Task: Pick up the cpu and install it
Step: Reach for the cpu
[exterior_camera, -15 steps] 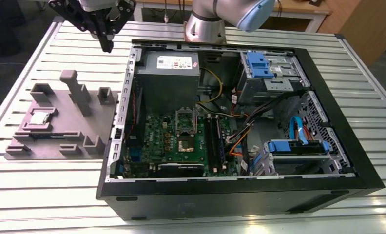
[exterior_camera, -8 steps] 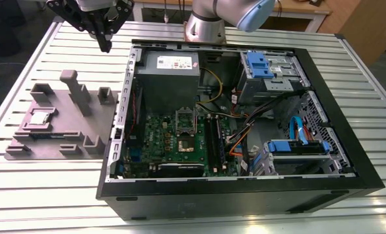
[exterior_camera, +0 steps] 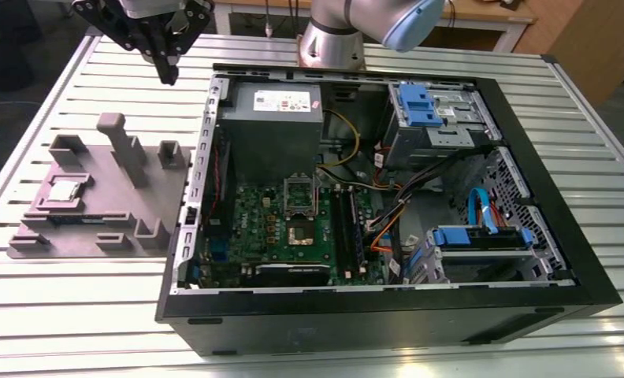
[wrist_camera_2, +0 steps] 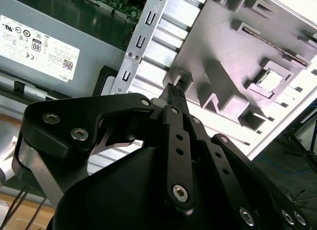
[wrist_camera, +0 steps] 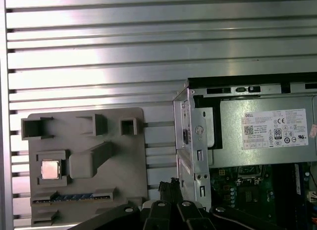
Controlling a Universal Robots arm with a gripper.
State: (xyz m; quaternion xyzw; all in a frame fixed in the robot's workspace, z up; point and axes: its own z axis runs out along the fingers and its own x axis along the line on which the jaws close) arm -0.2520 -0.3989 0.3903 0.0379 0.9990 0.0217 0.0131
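The cpu (exterior_camera: pixel 65 189), a small silvery square chip, lies in a square pocket of the grey plastic fixture (exterior_camera: pixel 133 206) on the exterior view's left, beside the open computer case. It also shows in both wrist views (wrist_camera_2: pixel 270 81) (wrist_camera: pixel 51 169). My gripper (exterior_camera: pixel 168 77) hangs high above the table, past the fixture's far edge and near the case's far left corner, well away from the cpu. Its black fingertips (wrist_camera_2: pixel 174 93) are pressed together with nothing between them. The motherboard's cpu socket (exterior_camera: pixel 299 230) sits inside the case with its frame lifted.
The black case (exterior_camera: pixel 396 315) lies open on the slatted metal table (exterior_camera: pixel 60 315). A grey power supply box (exterior_camera: pixel 275 118), blue drive bays (exterior_camera: pixel 428 106) and loose cables (exterior_camera: pixel 396 213) crowd the case. A memory stick (wrist_camera: pixel 74 197) rests in the fixture.
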